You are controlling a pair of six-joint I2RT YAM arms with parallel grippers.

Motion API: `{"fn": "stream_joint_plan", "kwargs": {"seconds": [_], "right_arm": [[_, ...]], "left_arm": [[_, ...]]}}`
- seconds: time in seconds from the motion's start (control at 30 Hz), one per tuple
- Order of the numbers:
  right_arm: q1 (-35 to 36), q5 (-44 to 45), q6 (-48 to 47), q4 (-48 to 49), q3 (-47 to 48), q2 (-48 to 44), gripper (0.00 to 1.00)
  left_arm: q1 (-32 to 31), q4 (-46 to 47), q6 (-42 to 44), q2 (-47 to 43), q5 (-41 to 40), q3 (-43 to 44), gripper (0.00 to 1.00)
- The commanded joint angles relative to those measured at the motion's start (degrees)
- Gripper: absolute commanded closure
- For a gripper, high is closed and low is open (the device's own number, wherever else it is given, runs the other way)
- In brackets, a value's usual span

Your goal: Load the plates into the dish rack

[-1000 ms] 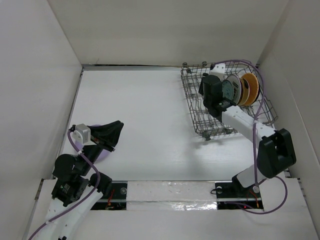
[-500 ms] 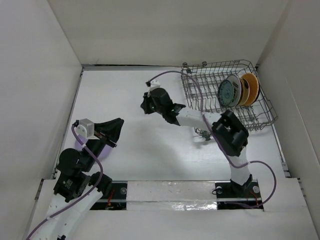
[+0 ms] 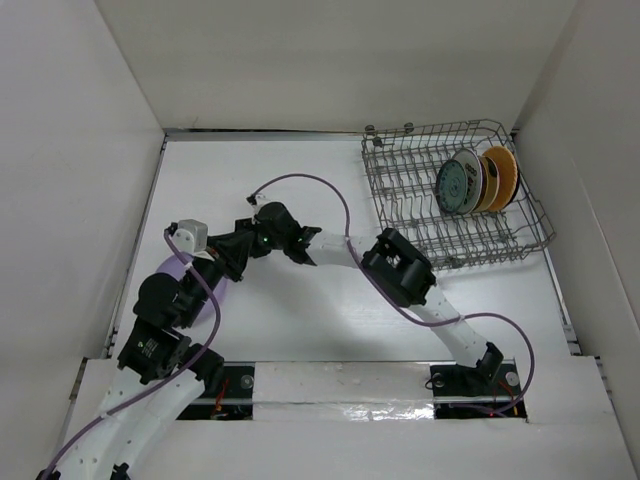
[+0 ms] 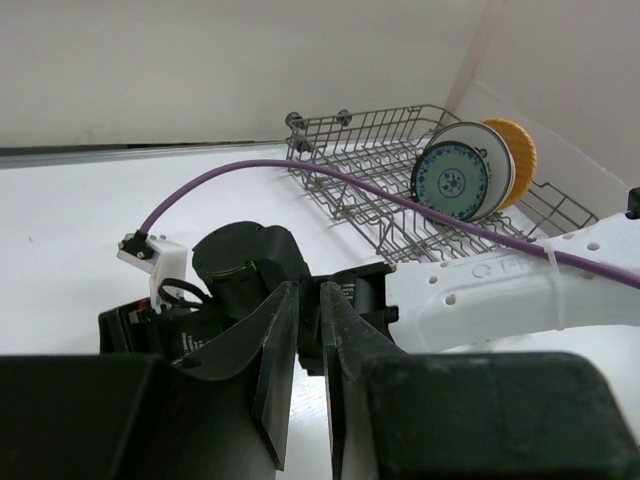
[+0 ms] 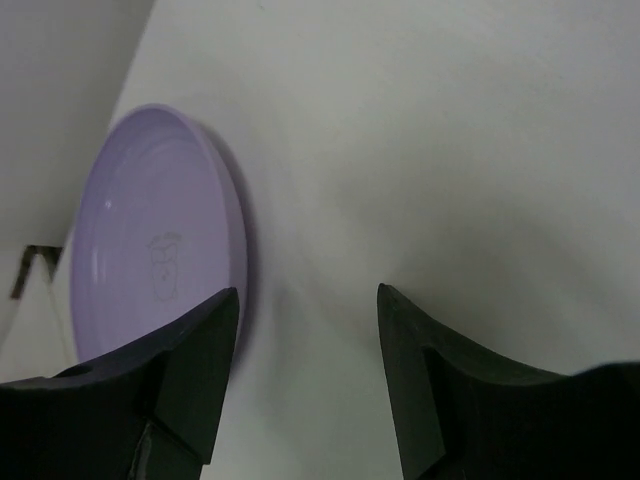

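My right gripper (image 5: 305, 300) is stretched across to the near left of the desk (image 3: 300, 170), jaws apart with nothing between them. The lavender plate (image 5: 150, 240) lies just beside one finger; I cannot tell whether they touch. My left gripper (image 4: 308, 300) sits close by, facing the right one, jaws nearly together with only a thin slit and nothing visibly in it. At the far right stands the dish rack (image 3: 410, 200), with a teal patterned plate (image 3: 460, 182) and an orange plate (image 3: 502, 178) upright in its right part.
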Motion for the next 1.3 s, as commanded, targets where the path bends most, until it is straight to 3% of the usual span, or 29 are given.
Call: {"fn": "stream_joint_plan", "kwargs": {"seconds": [0.0, 0.37, 0.47, 0.77, 1.03, 1.1, 1.27], "right_arm": [[0.1, -5.3, 6.9, 4.1, 4.2, 3.0, 0.34], [3.1, -10.0, 12.6, 5.7, 11.3, 12.1, 0.33], [3.6, -9.0, 12.5, 5.4, 11.2, 12.4, 0.37], [4.7, 3.6, 5.4, -0.4, 6.3, 9.9, 0.46], [4.7, 12.3, -0.4, -1.8, 0.3, 6.2, 0.84], [4.7, 11.7, -0.7, 0.8, -1.9, 4.9, 1.00], [3.1, 11.9, 0.0, 11.1, -11.6, -3.6, 1.00]], "left_arm": [[0.5, 2.3, 0.9, 1.8, -0.8, 0.0, 0.88], [2.2, 2.4, 1.1, 6.0, 0.1, 0.7, 0.87], [2.2, 2.6, 1.2, 6.2, -0.4, 0.6, 0.87], [2.2, 2.7, 1.4, 4.8, 0.4, 0.5, 0.87], [2.2, 2.6, 1.3, 2.5, 2.0, 0.4, 0.87], [2.2, 2.9, 1.3, 1.7, 2.0, 0.2, 0.87], [2.2, 2.7, 0.9, 0.2, 2.5, 0.1, 0.87]]}}
